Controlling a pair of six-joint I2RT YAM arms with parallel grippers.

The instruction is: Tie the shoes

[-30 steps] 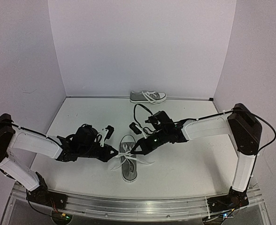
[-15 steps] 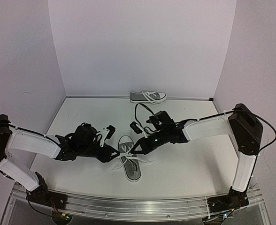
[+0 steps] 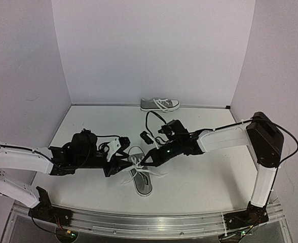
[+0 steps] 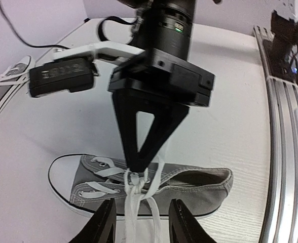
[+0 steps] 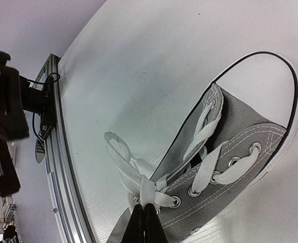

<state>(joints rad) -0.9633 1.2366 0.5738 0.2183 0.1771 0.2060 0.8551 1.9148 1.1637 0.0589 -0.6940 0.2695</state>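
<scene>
- The near grey canvas low-top sneaker (image 3: 141, 183), with a white rubber sole and toe cap, stands on its sole on the white table (image 3: 210, 177). It sits low and centre in the overhead view, between the two arms, with its toe pointing toward the back wall.
- Its white lace (image 5: 206, 132) crosses the eyelets and gathers into a knot over the middle of the shoe. In the right wrist view a flat loop of the lace (image 5: 117, 148) spreads up and to the left of that knot.
- The right fingers (image 4: 126, 131), black and tapered, are pressed together at their tips and pinch the lace right at the knot.
- The left fingers (image 4: 106, 225) stand apart at the bottom edge of the left wrist view. They are open, and two strands of the lace hang in the gap between them.
- The far grey canvas sneaker (image 3: 160, 105), a match for the first, lies at the back edge of the table by the wall. It is upper centre in the overhead view, well apart from both arms.
- A ridged aluminium rail (image 3: 154, 225) runs along the bottom of the overhead view.
</scene>
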